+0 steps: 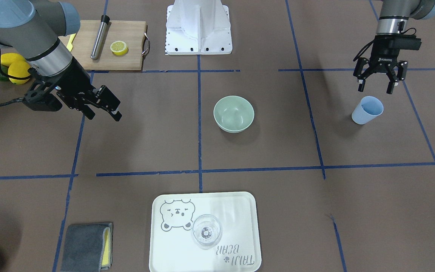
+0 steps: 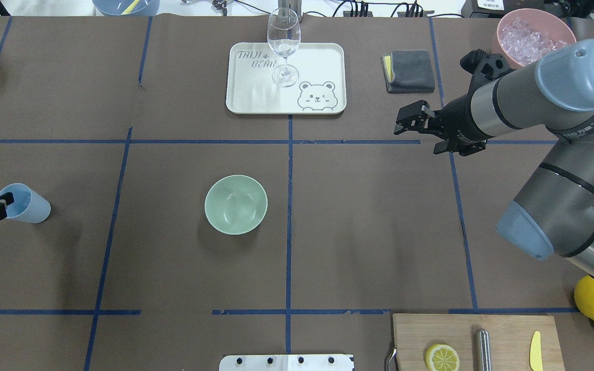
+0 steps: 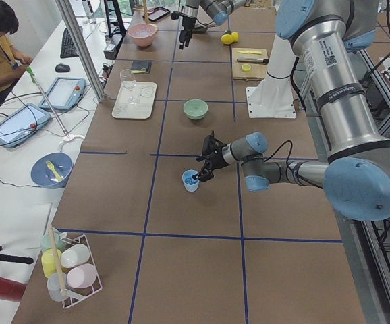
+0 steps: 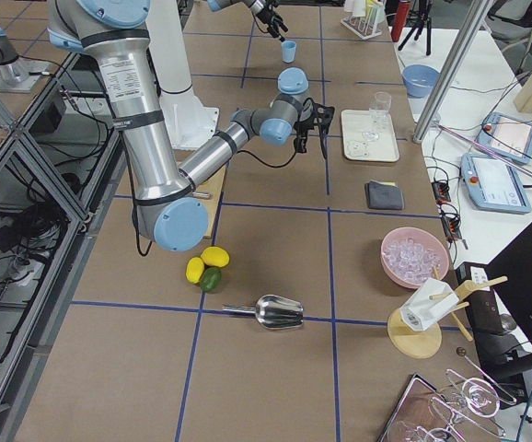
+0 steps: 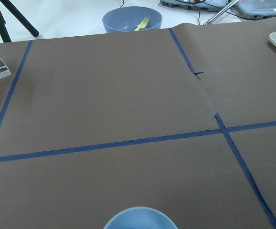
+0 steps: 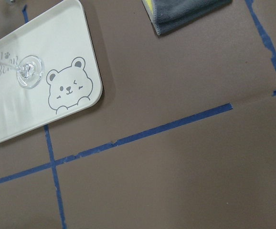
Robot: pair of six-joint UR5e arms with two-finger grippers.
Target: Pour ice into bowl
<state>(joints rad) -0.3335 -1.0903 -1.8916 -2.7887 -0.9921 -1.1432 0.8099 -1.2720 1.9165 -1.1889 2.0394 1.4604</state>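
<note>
Pale mint-green round plastic bowl stands mid-table, alone in its taped square, within reach of either arm. It holds no cubes. Small clear ice cubes lie heaped in the round pink container at the far edge, robot's right. Left gripper hangs over the upright light-blue plastic cup, jaws wide, holding nothing, probably lined up on the cup. Right gripper hovers over the brown paper-covered table, jaws apart, empty, well apart from the bowl.
</note>
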